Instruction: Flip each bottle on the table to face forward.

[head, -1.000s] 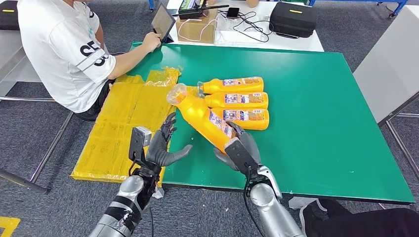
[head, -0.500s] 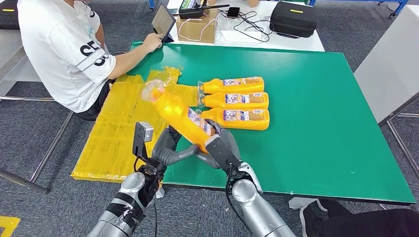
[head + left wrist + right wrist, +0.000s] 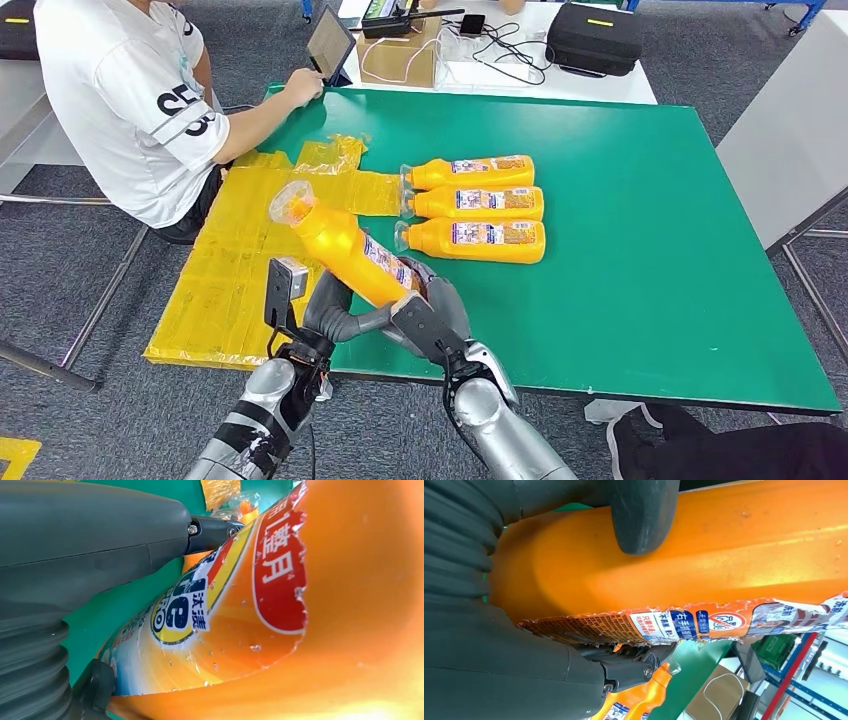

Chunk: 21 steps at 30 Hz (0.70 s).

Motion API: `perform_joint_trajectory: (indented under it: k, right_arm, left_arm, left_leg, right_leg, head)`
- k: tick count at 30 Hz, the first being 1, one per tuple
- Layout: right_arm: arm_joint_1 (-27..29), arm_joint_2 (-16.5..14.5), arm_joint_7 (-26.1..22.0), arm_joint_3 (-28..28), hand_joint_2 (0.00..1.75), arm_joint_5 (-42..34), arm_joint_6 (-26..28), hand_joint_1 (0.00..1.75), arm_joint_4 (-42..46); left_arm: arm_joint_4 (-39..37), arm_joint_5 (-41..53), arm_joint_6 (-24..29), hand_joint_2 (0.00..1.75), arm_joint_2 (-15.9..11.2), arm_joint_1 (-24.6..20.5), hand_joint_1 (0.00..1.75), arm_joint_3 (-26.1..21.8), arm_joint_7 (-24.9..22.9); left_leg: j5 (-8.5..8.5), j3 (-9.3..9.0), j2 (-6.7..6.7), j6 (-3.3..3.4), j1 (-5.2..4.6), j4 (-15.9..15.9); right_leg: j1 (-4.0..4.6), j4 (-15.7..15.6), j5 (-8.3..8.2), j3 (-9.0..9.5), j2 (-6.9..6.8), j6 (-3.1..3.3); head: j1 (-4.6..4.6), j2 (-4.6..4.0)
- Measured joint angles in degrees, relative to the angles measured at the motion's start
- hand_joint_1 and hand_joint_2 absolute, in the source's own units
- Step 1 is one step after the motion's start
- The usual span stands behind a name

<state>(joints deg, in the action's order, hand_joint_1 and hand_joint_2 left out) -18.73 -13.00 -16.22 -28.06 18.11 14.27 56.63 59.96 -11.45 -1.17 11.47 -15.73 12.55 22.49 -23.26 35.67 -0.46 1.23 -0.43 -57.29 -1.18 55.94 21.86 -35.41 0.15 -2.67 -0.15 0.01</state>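
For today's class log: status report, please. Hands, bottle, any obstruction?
Right hand grips the raised bottle at its base; left hand touches it. Three bottles lie on the green table. Nothing in the way.

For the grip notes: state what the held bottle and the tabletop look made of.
Bottle: looks like glossy orange plastic, with soft highlights, a clear cap and a printed film label torn at its edge. Tabletop: matte green, perhaps a mat or laminate; no glare.

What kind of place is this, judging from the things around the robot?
Probably a robotics lab or test room, not a home: a person sits beside the green table using a tablet, cables and an equipment case lie on a white desk behind, and the floor is grey office carpet.
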Motion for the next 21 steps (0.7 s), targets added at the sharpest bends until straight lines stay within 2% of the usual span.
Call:
perform_joint_trajectory:
  k: [15, 21]
  right_arm:
    - [1.76, 0.56, 1.75, 0.05, 1.75, 6.39, 0.05, 1.75, -0.14]
    - [1.86, 0.81, 2.80, 0.11, 1.75, 8.43, 0.00, 1.75, -0.18]
  left_arm:
    - [2.52, -3.81, -3.52, 1.75, -0.15, 1.97, 0.00, -0.27, -2.31]
    - [3.27, -6.15, -4.58, 1.75, -1.57, 1.17, 0.00, -0.69, -4.27]
  left_leg:
    - [0.00, 0.02, 0.01, 0.00, 0.00, 0.00]
    - [0.00, 0.03, 0.04, -0.01, 0.00, 0.00]
  right_leg:
    - [0.00, -0.01, 0.00, -0.04, 0.00, 0.00]
    - [0.01, 0.00, 0.00, -0.08, 0.01, 0.00]
  head:
    - [0.00, -0.01]
    - [0.00, 0.00]
